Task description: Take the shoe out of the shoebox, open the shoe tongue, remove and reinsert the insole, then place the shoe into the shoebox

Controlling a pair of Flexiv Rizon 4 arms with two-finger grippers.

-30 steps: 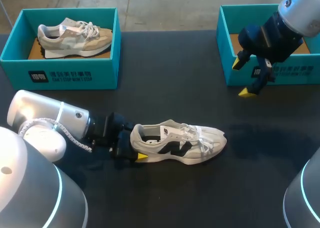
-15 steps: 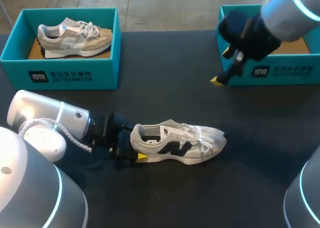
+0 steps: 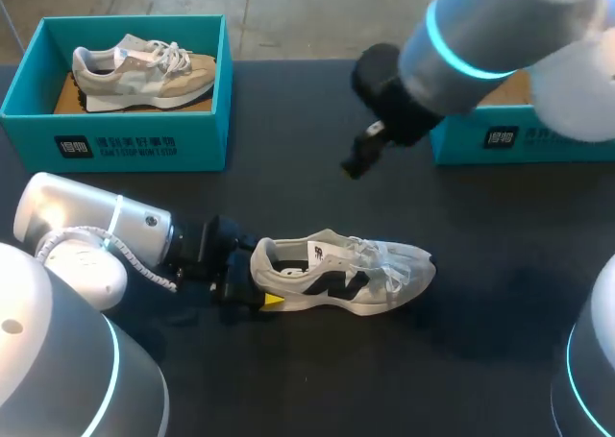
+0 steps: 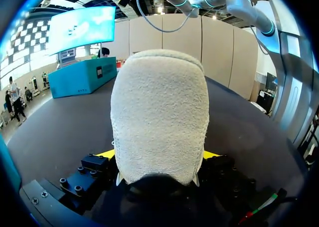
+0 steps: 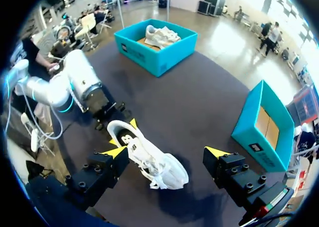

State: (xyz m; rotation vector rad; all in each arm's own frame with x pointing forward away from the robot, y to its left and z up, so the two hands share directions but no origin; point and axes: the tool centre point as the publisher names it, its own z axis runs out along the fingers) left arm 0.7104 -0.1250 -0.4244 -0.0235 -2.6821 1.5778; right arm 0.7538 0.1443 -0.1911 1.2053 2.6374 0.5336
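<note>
1. Black tabletop (image 3: 480,360) lies under everything. The white shoe (image 3: 341,274) with the black side mark stands on its sole there, toe toward my right, outside both boxes.
2. My left gripper (image 3: 258,285) is low at the back of the shoe and pinches the heel. In the left wrist view the fuzzy heel fills the gap, and the yellow fingertips (image 4: 105,154) press against it from both sides.
3. My right gripper (image 3: 357,161) hangs over the table on the far side of the shoe and touches nothing. In the right wrist view its two fingers are spread wide, and the shoe lies below, in the space between them.
4. The laces sit loose over the tongue. I cannot tell from here whether the insole is seated.
5. The right-hand shoebox (image 3: 538,139), teal, stands at the far right of the table, partly hidden behind my right arm and well apart from the shoe. Its brown cardboard floor shows in the right wrist view.
6. The left-hand shoebox (image 3: 125,144), also teal, stands at the far left with a beige shoe (image 3: 144,72) lying in it.
</note>
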